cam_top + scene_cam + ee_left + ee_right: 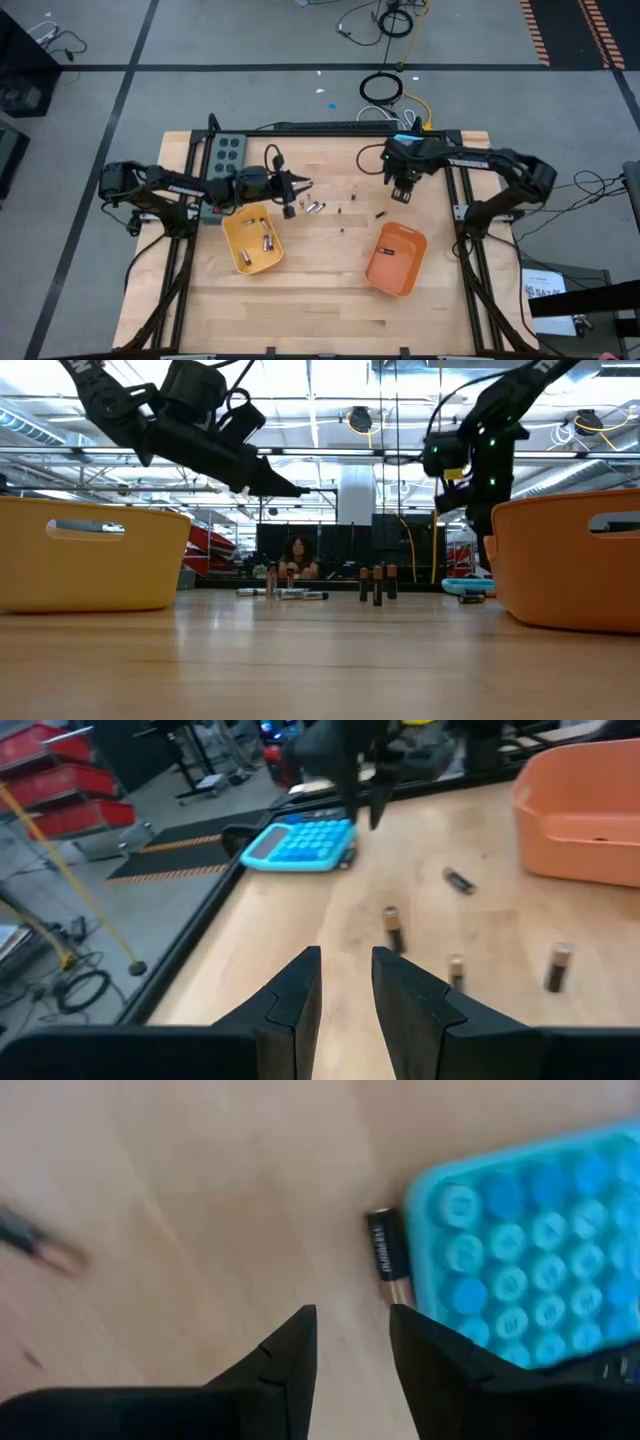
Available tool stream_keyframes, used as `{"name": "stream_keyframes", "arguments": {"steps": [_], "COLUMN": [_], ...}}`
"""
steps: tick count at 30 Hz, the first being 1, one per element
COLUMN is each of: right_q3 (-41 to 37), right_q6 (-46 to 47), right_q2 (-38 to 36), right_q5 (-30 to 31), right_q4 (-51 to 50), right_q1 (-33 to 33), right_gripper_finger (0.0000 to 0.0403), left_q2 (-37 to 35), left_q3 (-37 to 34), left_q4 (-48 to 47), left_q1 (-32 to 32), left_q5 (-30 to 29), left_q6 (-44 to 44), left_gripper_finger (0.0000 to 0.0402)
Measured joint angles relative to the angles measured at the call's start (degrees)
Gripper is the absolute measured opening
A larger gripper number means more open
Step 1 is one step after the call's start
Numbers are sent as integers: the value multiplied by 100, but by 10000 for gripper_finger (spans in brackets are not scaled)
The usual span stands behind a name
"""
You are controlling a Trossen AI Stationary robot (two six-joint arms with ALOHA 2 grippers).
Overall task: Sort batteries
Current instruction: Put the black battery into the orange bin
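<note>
Several batteries lie in the yellow tray (252, 240). Silvery batteries (315, 207) lie loose on the wood beside it, and small dark ones (380, 213) are scattered toward the orange tray (395, 258). Some dark batteries (377, 585) stand upright on their ends. My left gripper (345, 985) hovers nearly shut above the table near the silvery batteries (285, 593), nearly level and pointing toward the table's right edge. My right gripper (352, 1335) points down, open, just above a dark battery (387, 1255) that lies against the blue calculator (520, 1260).
A grey power strip (228, 150) sits at the far left of the table. The blue calculator (300, 845) lies at the far edge, partly under my right arm. Bare wood stretches along the near side in front of both trays. A person (297, 555) sits in the room behind.
</note>
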Motion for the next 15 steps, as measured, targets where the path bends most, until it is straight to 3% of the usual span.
{"name": "stream_keyframes", "arguments": {"steps": [3,10,15], "right_q3": [-2,0,0], "right_q6": [-778,-1598,-1833], "right_q2": [227,349,353], "right_q5": [17,-117,-118], "right_q4": [157,512,601], "right_q1": [-11,-2,18], "right_gripper_finger": [136,197,204], "left_q2": [0,0,0], "left_q3": [0,0,0], "left_q4": [-49,-227,-232], "left_q1": [-157,-343,-338], "left_q5": [-1,0,-1], "left_q6": [-1,-45,-17], "left_gripper_finger": [102,102,102]}}
